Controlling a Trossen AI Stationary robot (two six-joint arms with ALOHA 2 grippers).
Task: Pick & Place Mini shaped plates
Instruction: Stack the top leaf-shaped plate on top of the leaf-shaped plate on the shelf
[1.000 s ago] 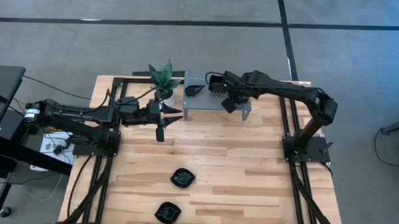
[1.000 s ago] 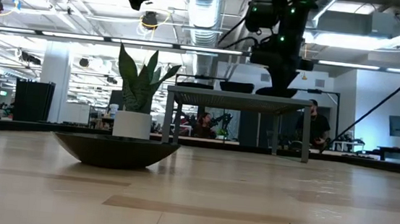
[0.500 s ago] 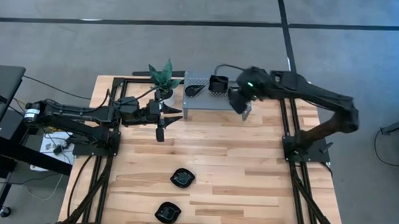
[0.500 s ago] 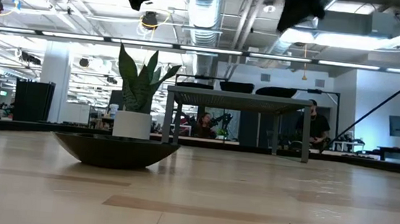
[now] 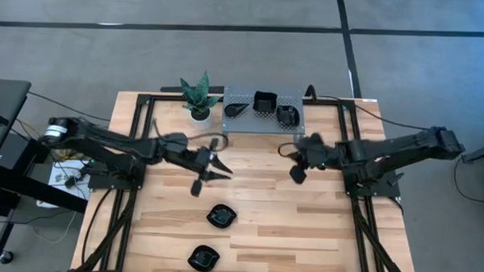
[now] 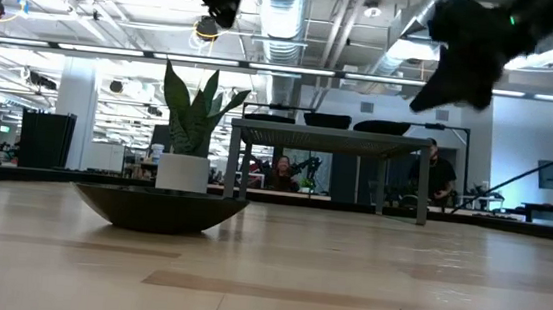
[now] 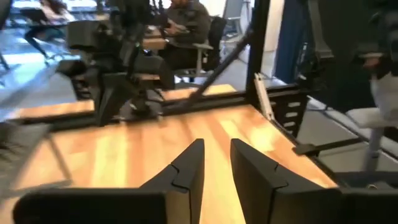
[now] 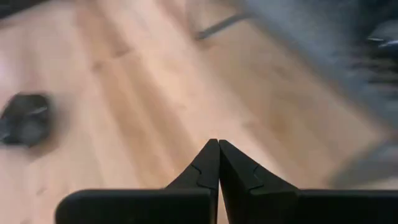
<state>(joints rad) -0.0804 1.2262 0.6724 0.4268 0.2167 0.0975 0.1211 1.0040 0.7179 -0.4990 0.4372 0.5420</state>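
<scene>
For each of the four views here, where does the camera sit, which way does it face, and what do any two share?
High: overhead, straight down; both arms, left gripper, right gripper, rack.
Low: table height, level toward the room; plant pot, arms overhead.
Left wrist: past its own parted fingers across the table.
Right wrist: down past its own shut fingers at one plate.
Shared: high and low both show rack and plant.

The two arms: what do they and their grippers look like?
Both arms are dark, nearly black, jointed links carrying thin black cables. The left gripper and right gripper each end in two flat, matte black fingers with angular, notched inner edges. No markings are readable.
</scene>
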